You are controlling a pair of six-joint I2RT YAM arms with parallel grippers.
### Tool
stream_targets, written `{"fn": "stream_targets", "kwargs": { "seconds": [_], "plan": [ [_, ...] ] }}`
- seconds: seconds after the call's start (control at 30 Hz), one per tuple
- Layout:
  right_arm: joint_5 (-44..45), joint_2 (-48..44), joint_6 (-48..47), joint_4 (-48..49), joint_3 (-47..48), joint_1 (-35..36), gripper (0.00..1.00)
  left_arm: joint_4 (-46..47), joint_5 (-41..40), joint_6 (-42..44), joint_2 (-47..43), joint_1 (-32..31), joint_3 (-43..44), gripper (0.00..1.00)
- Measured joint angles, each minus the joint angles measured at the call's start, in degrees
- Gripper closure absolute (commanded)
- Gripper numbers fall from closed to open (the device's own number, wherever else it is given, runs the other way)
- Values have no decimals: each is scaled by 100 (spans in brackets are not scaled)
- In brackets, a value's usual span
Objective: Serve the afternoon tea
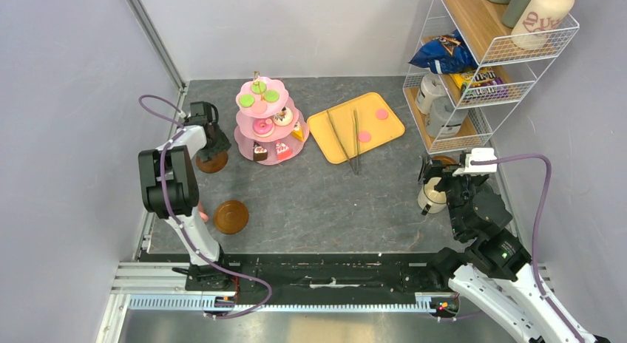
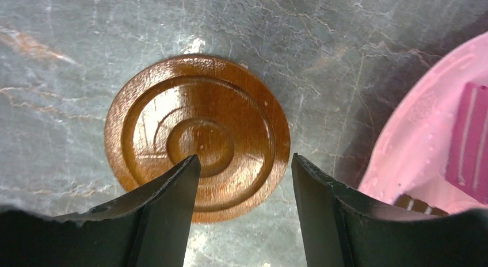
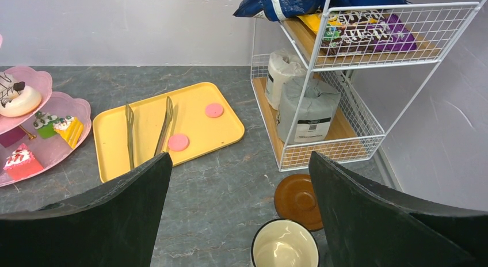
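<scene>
The pink three-tier stand (image 1: 260, 125) holds cake wedges, donuts and green macarons. Just left of it lies a round brown saucer (image 2: 195, 134), flat on the table. My left gripper (image 2: 244, 163) hovers over the saucer, open, nothing between the fingers. A second saucer (image 1: 231, 216) lies nearer the arm bases. On the right, a cream mug (image 3: 285, 245) stands upright beside a third saucer (image 3: 296, 199). My right gripper (image 3: 239, 160) is above and behind the mug, wide open and empty.
A yellow tray (image 1: 336, 147) in the middle carries metal tongs (image 1: 347, 140) and two pink macarons (image 3: 214, 110). A white wire shelf rack (image 1: 473, 84) at the right wall holds a blue bag, a candy packet, a cream bottle and two pale containers. Grey walls close both sides.
</scene>
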Motion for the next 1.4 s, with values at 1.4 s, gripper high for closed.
{"fn": "stream_targets", "kwargs": {
  "seconds": [1.4],
  "plan": [
    [20,-55,-4,76,-22,37,1,46,297,52,-175,-151,-479,51]
  ]
}}
